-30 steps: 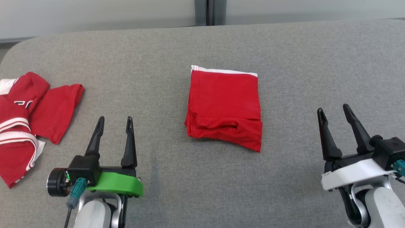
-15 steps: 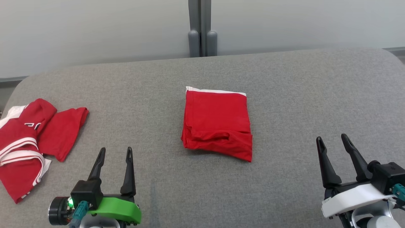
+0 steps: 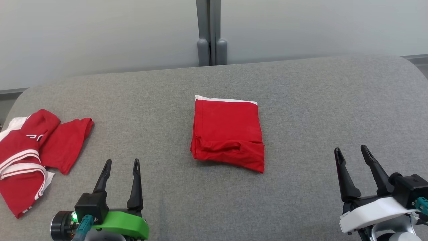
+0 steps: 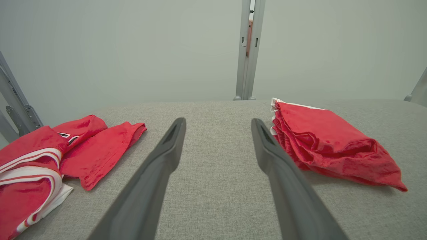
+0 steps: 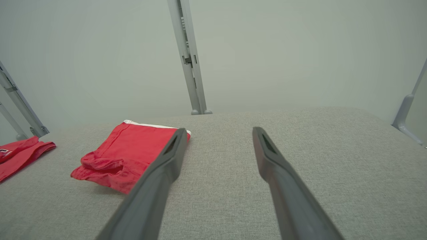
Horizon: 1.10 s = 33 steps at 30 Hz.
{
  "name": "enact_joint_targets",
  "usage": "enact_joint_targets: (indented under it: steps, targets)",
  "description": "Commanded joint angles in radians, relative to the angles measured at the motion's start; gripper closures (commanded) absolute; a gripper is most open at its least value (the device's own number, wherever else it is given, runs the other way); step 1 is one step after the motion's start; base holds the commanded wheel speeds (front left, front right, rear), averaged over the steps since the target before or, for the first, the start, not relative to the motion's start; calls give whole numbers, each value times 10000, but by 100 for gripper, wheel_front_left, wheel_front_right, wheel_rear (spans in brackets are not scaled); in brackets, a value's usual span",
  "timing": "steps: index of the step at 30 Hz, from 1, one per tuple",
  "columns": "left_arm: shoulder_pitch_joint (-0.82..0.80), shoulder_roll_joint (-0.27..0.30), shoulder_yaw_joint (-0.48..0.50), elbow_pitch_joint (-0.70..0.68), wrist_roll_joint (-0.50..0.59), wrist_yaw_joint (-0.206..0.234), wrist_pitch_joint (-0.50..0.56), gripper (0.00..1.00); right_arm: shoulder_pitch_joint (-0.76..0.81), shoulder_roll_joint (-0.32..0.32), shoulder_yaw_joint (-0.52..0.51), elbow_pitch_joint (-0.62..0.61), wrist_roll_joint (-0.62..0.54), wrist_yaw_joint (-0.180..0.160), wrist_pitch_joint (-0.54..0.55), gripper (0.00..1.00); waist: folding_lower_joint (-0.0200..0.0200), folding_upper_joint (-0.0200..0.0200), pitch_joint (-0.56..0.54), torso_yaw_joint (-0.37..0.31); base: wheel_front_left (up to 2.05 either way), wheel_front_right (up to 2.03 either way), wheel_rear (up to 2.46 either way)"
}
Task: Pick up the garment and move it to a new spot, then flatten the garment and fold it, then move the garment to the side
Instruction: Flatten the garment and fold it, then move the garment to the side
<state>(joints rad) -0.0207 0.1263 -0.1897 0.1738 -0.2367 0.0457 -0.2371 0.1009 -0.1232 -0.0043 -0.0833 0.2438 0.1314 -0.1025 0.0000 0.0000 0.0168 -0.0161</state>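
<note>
A folded red garment with a white band along its far edge lies flat at the middle of the grey padded table. In the left wrist view the folded garment sits right of my fingers; in the right wrist view the same garment sits to their left. My left gripper hovers open at the near left, with nothing between its fingers. My right gripper stands open at the near right, also bare. Both are well clear of the garment. The open left gripper and open right gripper point toward the far wall.
A crumpled red garment with white stripes lies at the table's left edge, left of my left gripper; the wrist views show this crumpled garment too. A grey post stands against the pale wall behind the table.
The head camera has tilted up, so more wall shows and the whole picture sits lower. Both garments lie as before. Both grippers stay open.
</note>
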Motion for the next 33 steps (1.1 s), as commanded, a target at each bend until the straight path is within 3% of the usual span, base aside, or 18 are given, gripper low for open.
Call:
enact_joint_targets:
  steps: [1,13,20,26,33]
  targets:
    - [133,82,9,-2,-55,65,27,0,133,13,-23,-50,-38,-15,31,0,0,0,-10,6,0,0,0]
    - [-146,133,-61,-8,-74,112,-44,0,31,-45,-97,-35,-53,-15,53,0,0,0,138,106,0,0,0]
    - [-1047,-2,-233,-285,53,33,-117,0,-593,-326,-228,352,12,-13,222,0,0,0,1268,569,0,0,0]
    - [-2103,-200,-373,-282,206,-54,-239,0,-1685,-596,175,1327,239,-15,187,0,0,0,2442,1178,0,0,0]
    - [-2839,-443,-482,-217,344,-170,-288,0,-3730,-589,1373,3822,992,-13,-105,0,0,0,3080,1702,0,0,0]
